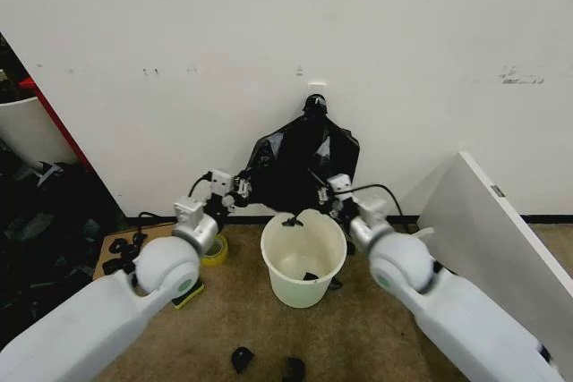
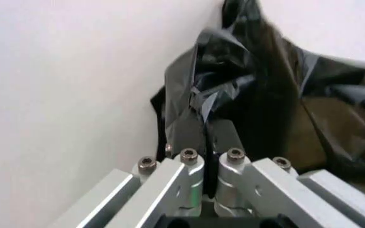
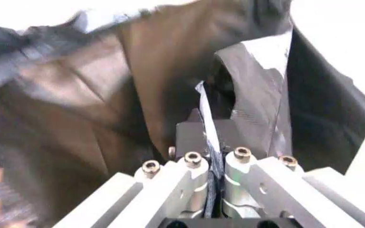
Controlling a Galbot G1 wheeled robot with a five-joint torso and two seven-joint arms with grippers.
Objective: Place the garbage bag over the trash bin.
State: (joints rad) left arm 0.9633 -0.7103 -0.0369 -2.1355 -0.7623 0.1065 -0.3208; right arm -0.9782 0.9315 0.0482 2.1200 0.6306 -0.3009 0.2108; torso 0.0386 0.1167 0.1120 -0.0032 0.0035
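The garbage bag (image 1: 300, 165) is a glossy black crinkled film spread against the wall, above and behind the trash bin (image 1: 303, 261). The bin is a round cream-white bucket standing upright on the carpet, with a small black scrap inside. My left gripper (image 1: 243, 187) is shut on the bag's left edge, and the film (image 2: 203, 102) runs pinched between its fingers (image 2: 192, 142). My right gripper (image 1: 324, 192) is shut on the bag's lower right part, just above the bin's rim, with a strip of film (image 3: 258, 90) caught between its fingers (image 3: 192, 135).
A black knotted bundle (image 1: 314, 106) hangs on the wall above the bag. A white board (image 1: 488, 230) leans at the right. A yellow tape roll (image 1: 216, 252) and dark clutter lie left. Black scraps (image 1: 242, 360) lie on the carpet in front. A white container (image 1: 27, 131) stands far left.
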